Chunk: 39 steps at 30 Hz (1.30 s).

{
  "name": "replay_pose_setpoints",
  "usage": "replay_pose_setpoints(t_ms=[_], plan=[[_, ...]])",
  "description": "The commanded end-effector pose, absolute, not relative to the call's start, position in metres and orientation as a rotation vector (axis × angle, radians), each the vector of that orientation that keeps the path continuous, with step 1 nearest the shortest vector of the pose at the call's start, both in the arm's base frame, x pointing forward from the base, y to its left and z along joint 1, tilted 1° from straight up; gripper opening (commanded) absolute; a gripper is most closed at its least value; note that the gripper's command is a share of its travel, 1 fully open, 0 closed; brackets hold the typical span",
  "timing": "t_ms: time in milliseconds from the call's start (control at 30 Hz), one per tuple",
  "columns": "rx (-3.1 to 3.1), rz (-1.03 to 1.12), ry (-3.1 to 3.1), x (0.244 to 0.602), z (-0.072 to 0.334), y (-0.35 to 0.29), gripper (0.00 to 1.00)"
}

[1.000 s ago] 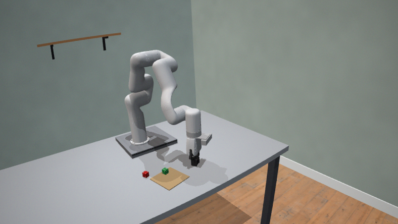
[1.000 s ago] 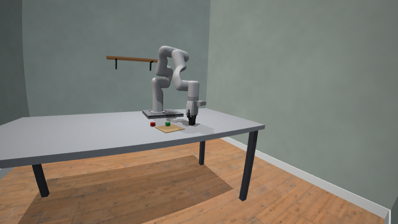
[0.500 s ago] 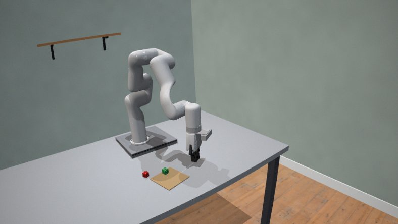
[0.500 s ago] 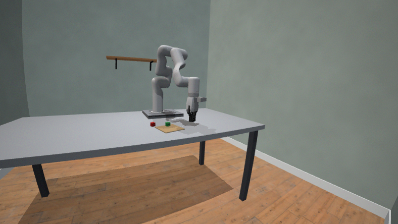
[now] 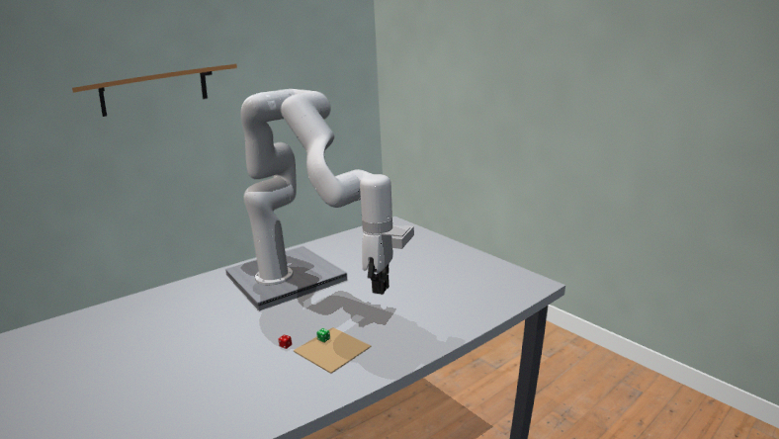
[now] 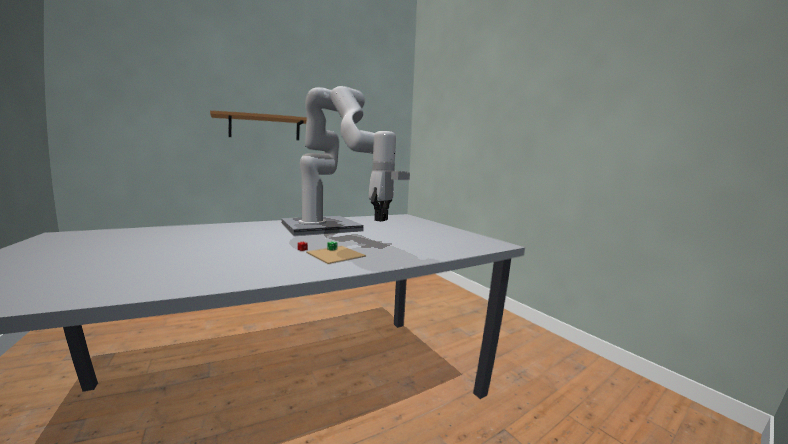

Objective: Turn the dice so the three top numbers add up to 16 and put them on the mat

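Top view: table (image 5: pixel 163 348) | arm (image 5: pixel 321 157) above the table | gripper (image 5: pixel 379 284) up high behind the mat, squeezed on a small thing, likely the third die, hidden | green die (image 5: pixel 323 334) on the mat's back corner | red die (image 5: pixel 284 341) just left, off it | lower slowly, set flat.

A bare test room: plain sage-green walls (image 6: pixel 579 137), a warm wooden plank floor (image 6: pixel 551 397), one grey metal-legged surface (image 6: pixel 165 264) carrying a bolted-down white robot arm (image 6: pixel 311 182), and a single wooden wall shelf (image 6: pixel 256 116).
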<state>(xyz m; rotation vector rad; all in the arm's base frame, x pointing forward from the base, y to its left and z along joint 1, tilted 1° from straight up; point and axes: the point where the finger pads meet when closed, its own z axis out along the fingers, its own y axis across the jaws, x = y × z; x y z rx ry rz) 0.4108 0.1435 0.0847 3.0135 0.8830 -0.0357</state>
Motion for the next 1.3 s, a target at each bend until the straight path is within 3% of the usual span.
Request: replay_pose_setpoints(t_ms=[0,200,800,1267], plan=[[3.014,-0.033,0.883,0.411,0.088,0.144,0.21],[3.016,-0.033,0.875,0.412,0.088,0.142,0.21],[3.14,-0.037,-0.104,0.439,0.091,-0.03,0.21],[3.14,-0.037,-0.113,0.439,0.091,-0.032,0.21]])
